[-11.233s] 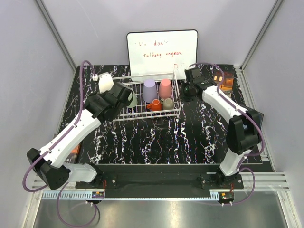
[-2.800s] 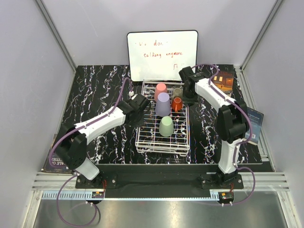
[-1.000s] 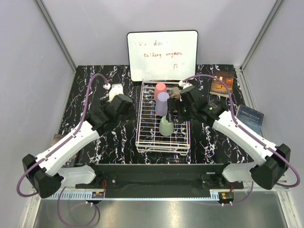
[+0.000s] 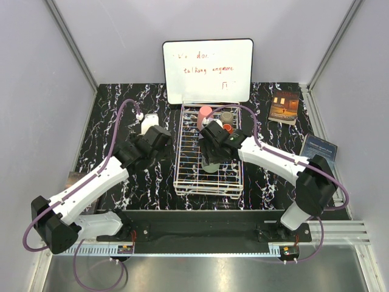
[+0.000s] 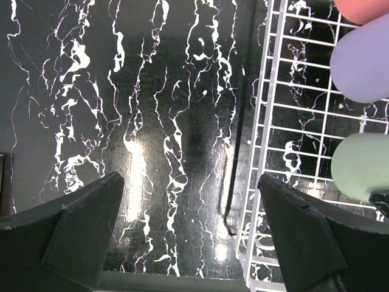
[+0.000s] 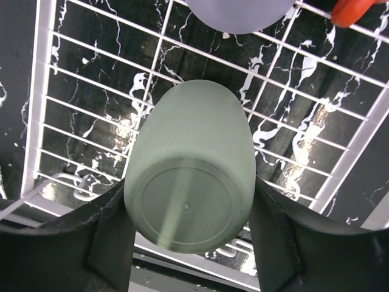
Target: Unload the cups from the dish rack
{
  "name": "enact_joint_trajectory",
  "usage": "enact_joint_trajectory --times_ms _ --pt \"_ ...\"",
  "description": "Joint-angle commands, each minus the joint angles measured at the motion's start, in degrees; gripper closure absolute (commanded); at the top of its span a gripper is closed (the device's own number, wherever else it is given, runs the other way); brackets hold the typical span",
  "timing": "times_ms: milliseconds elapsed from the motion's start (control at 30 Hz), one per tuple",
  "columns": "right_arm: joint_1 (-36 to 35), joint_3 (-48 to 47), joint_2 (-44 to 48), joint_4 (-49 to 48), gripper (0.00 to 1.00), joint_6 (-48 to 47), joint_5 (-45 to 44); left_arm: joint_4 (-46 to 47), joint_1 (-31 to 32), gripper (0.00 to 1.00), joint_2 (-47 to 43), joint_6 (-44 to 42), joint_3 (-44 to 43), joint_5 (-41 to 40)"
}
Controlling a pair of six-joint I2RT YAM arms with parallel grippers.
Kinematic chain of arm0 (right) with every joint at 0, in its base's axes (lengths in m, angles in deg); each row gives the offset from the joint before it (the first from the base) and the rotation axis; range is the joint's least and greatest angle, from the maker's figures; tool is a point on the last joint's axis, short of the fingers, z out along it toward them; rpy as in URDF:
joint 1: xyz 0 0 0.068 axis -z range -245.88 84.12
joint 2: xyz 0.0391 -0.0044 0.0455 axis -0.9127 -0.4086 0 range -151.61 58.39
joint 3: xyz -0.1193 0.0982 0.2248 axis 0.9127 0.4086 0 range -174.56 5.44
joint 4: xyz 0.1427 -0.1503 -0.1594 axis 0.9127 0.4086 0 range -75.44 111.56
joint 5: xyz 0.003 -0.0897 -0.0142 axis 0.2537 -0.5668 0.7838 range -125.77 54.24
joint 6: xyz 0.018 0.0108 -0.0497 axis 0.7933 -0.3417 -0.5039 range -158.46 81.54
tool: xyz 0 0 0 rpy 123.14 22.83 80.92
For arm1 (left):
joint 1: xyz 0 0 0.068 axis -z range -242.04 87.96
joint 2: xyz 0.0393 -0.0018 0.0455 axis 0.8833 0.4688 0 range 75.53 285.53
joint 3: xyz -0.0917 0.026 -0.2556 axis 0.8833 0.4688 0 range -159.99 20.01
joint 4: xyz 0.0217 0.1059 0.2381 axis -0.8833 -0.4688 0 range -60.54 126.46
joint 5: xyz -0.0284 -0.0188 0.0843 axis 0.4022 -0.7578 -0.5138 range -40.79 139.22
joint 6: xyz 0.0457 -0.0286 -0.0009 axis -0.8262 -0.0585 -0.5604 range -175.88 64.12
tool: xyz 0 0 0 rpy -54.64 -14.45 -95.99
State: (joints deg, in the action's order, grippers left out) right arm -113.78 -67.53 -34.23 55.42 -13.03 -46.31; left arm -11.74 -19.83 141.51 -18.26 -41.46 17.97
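The right tool [image 6: 188,188] has swung in from the right side of the dish rack [image 6: 41,91] within the last second and dropped over its near half. Its two fingers [image 6: 103,237] now stand on either side of the pale green cup [image 6: 191,182], close against the walls. Whether they are already pressing I cannot tell. The cup is upside down with its base facing the wrist camera, and it looks to be resting on the grid bottom, so nothing has been lifted out yet.

Just beyond it, toward the far edge of the counter [image 5: 152,121], sits the lavender cup [image 6: 237,12]. The orange cup [image 6: 358,9] is to its right. Farther back stand the pink cup [image 4: 205,114] and the beige-grey cup [image 4: 227,116], all inside the rack.

The left tool [image 5: 188,179] has moved down and sideways. It hangs released, fingers spread wide with nothing between them, over bare counter just beside the rack's left rail.

The rack itself lay crosswise near the far edge some seconds ago. It now runs lengthwise down the middle of the counter, toward the near edge.

My reading is that the repositioning is over and the unloading proper is starting with the green cup. A straight lift looks like what comes next, with four other cups left to take out
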Motion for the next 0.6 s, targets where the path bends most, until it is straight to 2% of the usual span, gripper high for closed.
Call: enact_joint_trajectory --times_ms 0,67,100,200,433,567 --pt "-0.26 -1.21 2.88 -1.14 0.60 0.32 -2.37 1.01 -0.03 0.01 -1.38 0.61 0.04 -0.13" --pt "-0.26 -1.39 3.93 -0.70 0.72 0.15 -2.90 1.01 -0.03 0.01 -1.20 0.61 -0.14 -0.22" --pt "-0.18 -1.47 4.29 -0.52 0.85 0.15 -3.08 0.92 -0.03 0.01 -0.94 0.52 -0.40 -0.39" --pt "-0.26 -2.70 6.39 0.09 1.00 0.15 -3.16 0.92 -0.03 0.01 -0.50 0.43 -0.84 -0.48" --pt "-0.26 -8.67 13.59 2.12 1.00 -0.12 -3.25 1.10 -0.03 0.01 0.12 0.43 -2.60 -0.66" --pt "-0.18 -10.17 17.99 1.42 1.00 1.63 -6.15 2.32 -0.12 0.01 -0.76 1.04 -3.30 0.21"
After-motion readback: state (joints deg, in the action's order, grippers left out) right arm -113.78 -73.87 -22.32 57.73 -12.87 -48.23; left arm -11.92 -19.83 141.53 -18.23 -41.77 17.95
